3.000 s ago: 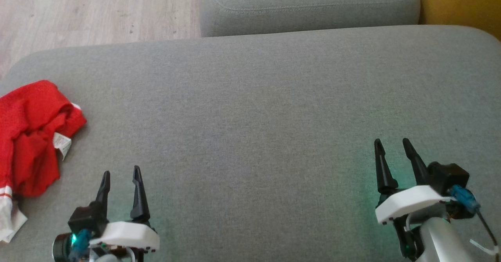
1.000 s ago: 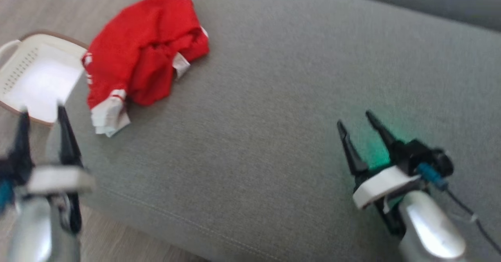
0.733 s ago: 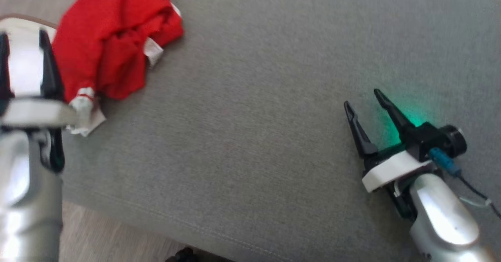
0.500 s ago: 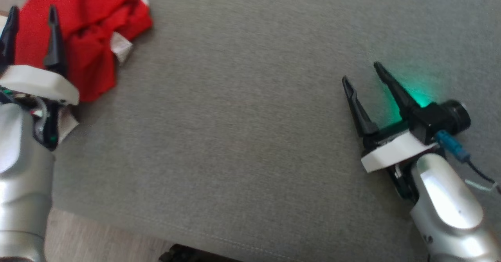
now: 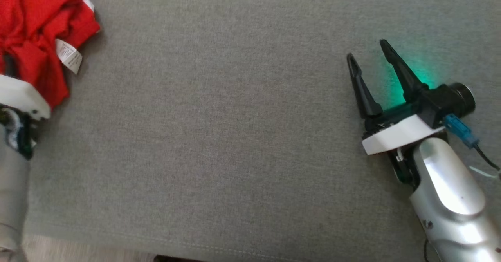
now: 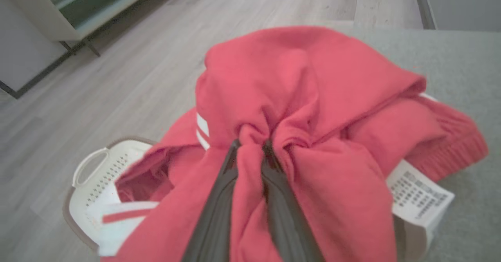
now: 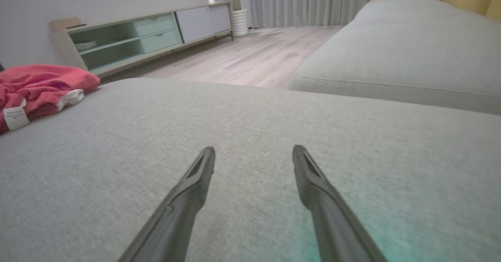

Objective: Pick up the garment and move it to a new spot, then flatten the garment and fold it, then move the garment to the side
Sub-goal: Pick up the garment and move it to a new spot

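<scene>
Left jaws: the two dark fingers (image 6: 213,215) are drawn almost together, with a gathered fold of the red garment (image 6: 313,97) pinched between them. The cloth bunches into radiating creases at the fingertips and spreads around both fingers. The garment's white care label (image 6: 419,195) hangs to the right of these jaws. Two white stripes (image 6: 202,131) show just left of the fingertips. Beyond and to the left of the jaws, a white perforated basket (image 6: 90,176) stands on the wooden floor (image 6: 137,58), partly hidden by the garment.

In the head view, the garment (image 5: 35,27) lies crumpled at the far left of the grey cushion (image 5: 219,129). The left arm's white wrist housing (image 5: 19,95) sits at its near edge.

Right jaws: the fingers (image 5: 362,85) are spread wide apart and hold nothing. They are low over the bare cushion, and whether they touch it cannot be told. A green glow (image 5: 411,70) falls on the fabric beside the fingertips. The garment (image 7: 43,84) lies well to the left of these jaws, with its label (image 7: 15,118) facing them. A second grey cushion (image 7: 391,50) lies ahead and to their right. A low cabinet (image 7: 137,38) stands ahead and to their left.
</scene>
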Controlling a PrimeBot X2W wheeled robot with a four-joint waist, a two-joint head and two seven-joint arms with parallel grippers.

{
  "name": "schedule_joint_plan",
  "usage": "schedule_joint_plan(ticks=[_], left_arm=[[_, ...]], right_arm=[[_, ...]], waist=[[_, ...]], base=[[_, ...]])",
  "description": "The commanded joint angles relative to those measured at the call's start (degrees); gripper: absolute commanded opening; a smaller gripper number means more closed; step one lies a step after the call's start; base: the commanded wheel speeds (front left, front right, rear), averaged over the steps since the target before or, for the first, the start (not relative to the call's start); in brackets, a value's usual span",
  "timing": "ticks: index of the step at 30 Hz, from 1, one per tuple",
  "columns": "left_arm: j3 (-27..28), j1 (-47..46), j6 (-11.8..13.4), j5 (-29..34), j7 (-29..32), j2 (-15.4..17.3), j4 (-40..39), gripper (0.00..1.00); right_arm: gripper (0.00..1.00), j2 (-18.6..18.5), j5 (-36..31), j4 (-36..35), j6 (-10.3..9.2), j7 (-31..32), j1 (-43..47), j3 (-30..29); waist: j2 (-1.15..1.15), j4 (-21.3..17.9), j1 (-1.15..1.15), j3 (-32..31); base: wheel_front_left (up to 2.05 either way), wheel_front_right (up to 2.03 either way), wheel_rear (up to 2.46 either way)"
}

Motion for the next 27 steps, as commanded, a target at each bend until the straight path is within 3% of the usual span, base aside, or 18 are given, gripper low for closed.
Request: schedule_joint_plan(ticks=[1, 5, 9, 21, 27], left_arm=[[0.85, -2.84, 0.70, 1.04, -2.26, 5.41, -1.31, 0.00], [-1.30, -6.86, -0.10, 3.29, -7.36, 6.57, -4.77, 0.00], [-4.82, -10.81, -1.43, 5.05, -9.06, 4.91, -10.28, 0.00], [-17.61, -8.01, -2.44, 3.07, -7.91, -11.26, -27.31, 0.00], [-21.24, -1.96, -2.48, 0.67, -8.13, -15.93, -28.79, 0.00]], right_arm=[[1.00, -0.02, 0.54, 1.42, 0.17, 0.55, 3.65, 0.15], [1.00, 1.92, 0.98, 1.73, 0.17, 0.55, 4.60, -0.27], [1.00, 3.84, 1.42, 2.08, 0.17, 0.55, 5.91, -0.52], [1.00, 7.23, 2.52, 2.03, 0.17, 0.55, 8.87, 1.10], [1.00, 7.92, 3.18, 2.14, 0.17, 0.55, 9.58, 2.36]], waist=[[0.00, -0.96, -0.01, -1.71], [0.00, -2.64, -0.01, -5.22], [0.00, -5.24, -0.01, -8.83], [0.00, -17.51, -0.01, -15.26], [0.00, -21.37, -0.01, -16.32]], base=[[0.00, 0.00, 0.00], [0.00, 0.00, 0.00], [0.00, 0.00, 0.00], [0.00, 0.00, 0.00], [0.00, 0.00, 0.00]])
